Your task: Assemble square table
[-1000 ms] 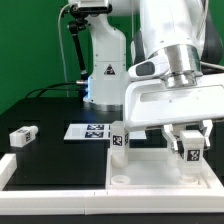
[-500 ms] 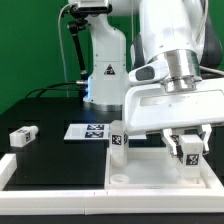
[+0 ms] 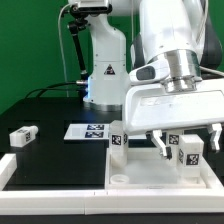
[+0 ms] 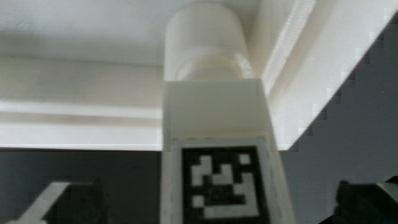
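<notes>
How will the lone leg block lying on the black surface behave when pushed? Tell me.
The leg block looks like rigid white plastic, so probably stiff and, being small, light. It lies on a flat face with boxy sides, so it would likely slide rather than roll.

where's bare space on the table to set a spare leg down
Bare black table lies between the loose leg block and the marker board, and on the camera side of that board, beside the square top. Crowded: the square top, where the open pincer straddles a standing leg.
</notes>
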Controlling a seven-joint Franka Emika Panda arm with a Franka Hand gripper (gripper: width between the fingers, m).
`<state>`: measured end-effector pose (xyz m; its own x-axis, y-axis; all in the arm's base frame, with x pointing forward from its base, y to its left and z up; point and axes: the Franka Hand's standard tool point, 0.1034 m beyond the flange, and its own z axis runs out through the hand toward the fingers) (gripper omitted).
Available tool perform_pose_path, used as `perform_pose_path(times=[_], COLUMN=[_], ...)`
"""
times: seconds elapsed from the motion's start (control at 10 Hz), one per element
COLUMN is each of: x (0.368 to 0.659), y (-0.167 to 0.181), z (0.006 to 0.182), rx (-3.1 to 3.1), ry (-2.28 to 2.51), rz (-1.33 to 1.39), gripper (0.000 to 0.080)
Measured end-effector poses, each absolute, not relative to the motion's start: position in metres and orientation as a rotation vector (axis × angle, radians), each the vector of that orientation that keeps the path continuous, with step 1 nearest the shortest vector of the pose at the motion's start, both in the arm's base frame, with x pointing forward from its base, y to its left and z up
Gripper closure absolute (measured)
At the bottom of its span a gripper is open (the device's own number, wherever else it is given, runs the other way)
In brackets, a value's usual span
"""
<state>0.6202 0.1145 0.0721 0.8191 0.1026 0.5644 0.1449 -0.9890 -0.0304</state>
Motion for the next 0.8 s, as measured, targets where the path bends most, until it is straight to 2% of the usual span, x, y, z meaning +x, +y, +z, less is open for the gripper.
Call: perform_pose_path(times=[0.4,0.6,0.8], x=[0.620,0.623,0.629], y=[0.113,0.108,0.107], z=[0.073,0.095,0.097], rx=[-2.938,-2.958,-2.969], ry=[-0.216,-0.216,-0.216], rz=[-0.880,-0.820,-0.774], gripper=[0.0151,0.0151,0.0151])
